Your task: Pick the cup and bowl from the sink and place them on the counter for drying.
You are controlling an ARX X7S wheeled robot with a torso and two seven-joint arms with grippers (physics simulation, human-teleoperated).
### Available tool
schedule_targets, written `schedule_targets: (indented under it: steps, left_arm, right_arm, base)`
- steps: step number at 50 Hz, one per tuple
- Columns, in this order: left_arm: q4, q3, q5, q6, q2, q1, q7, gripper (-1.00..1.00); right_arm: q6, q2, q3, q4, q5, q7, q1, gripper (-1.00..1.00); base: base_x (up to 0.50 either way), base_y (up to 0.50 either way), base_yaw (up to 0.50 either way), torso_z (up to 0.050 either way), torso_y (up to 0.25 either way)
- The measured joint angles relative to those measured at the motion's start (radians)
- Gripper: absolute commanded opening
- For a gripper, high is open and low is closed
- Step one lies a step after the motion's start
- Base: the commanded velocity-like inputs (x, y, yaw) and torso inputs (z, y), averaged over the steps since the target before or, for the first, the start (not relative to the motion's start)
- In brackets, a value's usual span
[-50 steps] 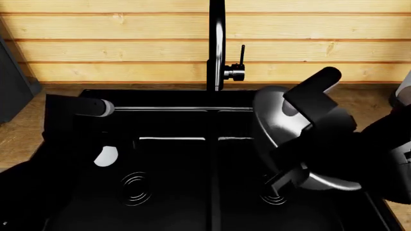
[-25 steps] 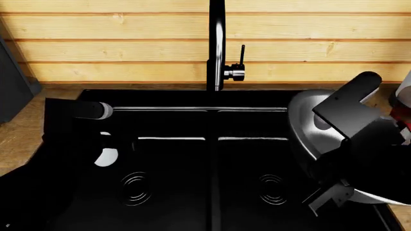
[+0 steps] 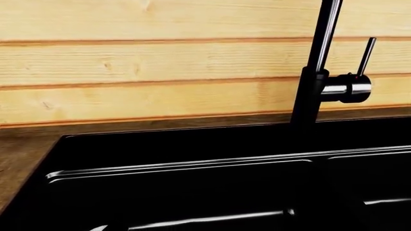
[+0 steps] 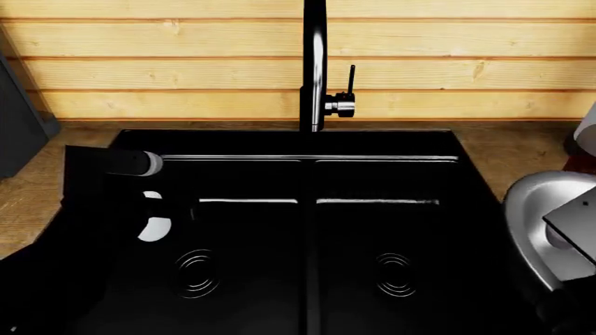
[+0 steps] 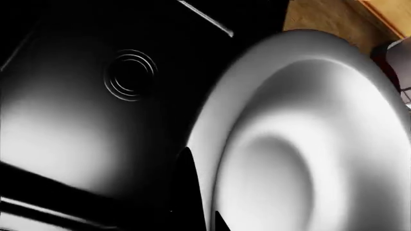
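Note:
The silver-grey metal bowl [image 4: 535,213] is at the right edge of the head view, tilted, over the right rim of the black sink [image 4: 308,143] and the wood-grain counter [image 4: 503,150]. My right gripper [image 4: 560,296] is shut on the bowl's rim and is mostly cut off by the frame. In the right wrist view the bowl [image 5: 301,134] fills the right side of the picture, with a dark finger [image 5: 186,192] against its rim. The white cup [image 4: 155,227] stands in the left basin, half hidden behind my dark left arm. I cannot make out the left gripper's jaws against the black sink.
The tall black faucet [image 4: 315,70] stands behind the sink's middle divider and also shows in the left wrist view [image 3: 314,82]. A white object [image 4: 587,132] sits on the counter at the far right. A dark grey box [image 4: 19,125] stands at the far left.
My right gripper has carried the bowl to the right, from above the right basin to over the sink's right rim and counter. The left arm and the cup have not moved.

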Motion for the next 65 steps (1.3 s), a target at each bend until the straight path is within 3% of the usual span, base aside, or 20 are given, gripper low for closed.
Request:
schedule_targets:
  steps: [11,29,54,65]
  left_arm:
    - [-0.013,0.011,0.007,0.013,0.002,0.0,0.006,1.0]
    - [-0.028,0.02,0.012,0.028,0.001,0.003,0.01,1.0]
    - [-0.001,0.012,-0.009,0.006,-0.01,-0.003,-0.01,1.0]
    - [0.012,0.012,-0.019,-0.009,-0.015,-0.012,-0.023,1.0]
  right_arm:
    - [0.05,0.151,-0.002,0.028,-0.031,0.009,-0.024,-1.0]
    - [0.061,0.215,-0.006,0.112,-0.104,-0.043,-0.051,-1.0]
    - [-0.04,0.221,-0.098,0.093,-0.799,-0.609,-0.121,-1.0]
    - [-0.122,0.189,-0.136,0.147,-1.033,-0.785,-0.143,-1.0]
  base:
    - [0.0,0.0,0.0,0.0,0.0]
    - [0.0,0.0,0.0,0.0,0.001]
    - [0.0,0.0,0.0,0.0,0.0]
    - [0.0,0.0,0.0,0.0,0.0]
